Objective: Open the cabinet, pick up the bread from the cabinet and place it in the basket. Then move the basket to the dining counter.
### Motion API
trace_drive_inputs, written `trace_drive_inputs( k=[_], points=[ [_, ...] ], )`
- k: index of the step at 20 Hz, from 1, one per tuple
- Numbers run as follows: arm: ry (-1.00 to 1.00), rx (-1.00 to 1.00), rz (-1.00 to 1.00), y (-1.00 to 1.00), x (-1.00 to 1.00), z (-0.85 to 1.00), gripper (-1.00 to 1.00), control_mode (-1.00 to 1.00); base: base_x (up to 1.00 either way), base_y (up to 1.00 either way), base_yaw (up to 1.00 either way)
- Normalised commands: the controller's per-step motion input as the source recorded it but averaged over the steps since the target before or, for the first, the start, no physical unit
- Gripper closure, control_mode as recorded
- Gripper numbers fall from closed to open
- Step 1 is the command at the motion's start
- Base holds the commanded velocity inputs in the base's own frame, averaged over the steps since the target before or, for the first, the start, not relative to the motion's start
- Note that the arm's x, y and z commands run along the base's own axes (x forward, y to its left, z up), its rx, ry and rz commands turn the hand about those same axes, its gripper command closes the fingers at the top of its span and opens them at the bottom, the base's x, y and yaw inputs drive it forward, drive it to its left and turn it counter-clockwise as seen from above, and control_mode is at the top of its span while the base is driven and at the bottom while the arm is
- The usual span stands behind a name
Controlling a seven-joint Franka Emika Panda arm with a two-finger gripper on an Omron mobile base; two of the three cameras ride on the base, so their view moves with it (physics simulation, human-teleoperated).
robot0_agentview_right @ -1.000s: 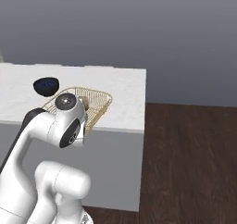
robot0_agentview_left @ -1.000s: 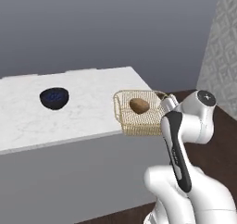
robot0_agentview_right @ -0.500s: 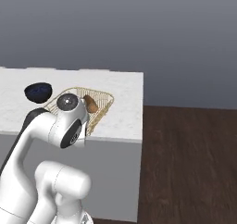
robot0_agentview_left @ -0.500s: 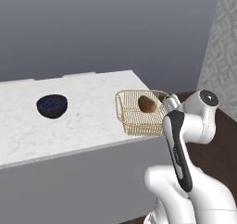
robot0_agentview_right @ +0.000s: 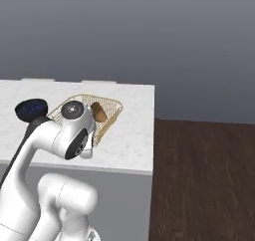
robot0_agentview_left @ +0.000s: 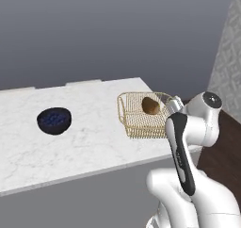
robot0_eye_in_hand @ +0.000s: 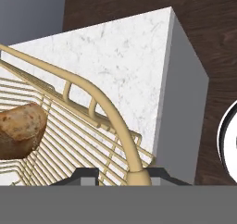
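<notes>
Hand view: your gripper [robot0_eye_in_hand: 124, 174] is clamped on the rim of the basket [robot0_eye_in_hand: 99, 98]. Since a second ago the basket sits further in over the dining counter [robot0_agentview_left: 94, 142], so delivery is nearly done; release comes next. Count: one basket, one bread [robot0_agentview_left: 150, 105] inside it, one berry bowl [robot0_agentview_left: 54, 120] beyond.

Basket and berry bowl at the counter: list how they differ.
The basket is square, gold open wire; the bowl is round, dark and solid. The basket holds one brown bread roll; the bowl holds blue berries. The basket is wider than the bowl. The basket hangs near the counter's end with the pincer at its rim; the bowl stands apart. Only the bowl rests upright on the white marble top.
</notes>
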Motion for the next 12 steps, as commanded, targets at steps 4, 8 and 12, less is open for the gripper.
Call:
trace_drive_inputs(
  k=[4,8,12],
  points=[
    [0.00,0.00,0.00,0.00,0.00,0.00,1.00,1.00,0.50,0.00,0.02],
    [0.00,0.00,0.01,0.00,0.12,0.00,1.00,-1.00,0.41,0.00,0.04],
    [0.00,0.00,0.06,0.00,0.62,0.00,1.00,-1.00,0.00,0.00,0.00]
  ],
)
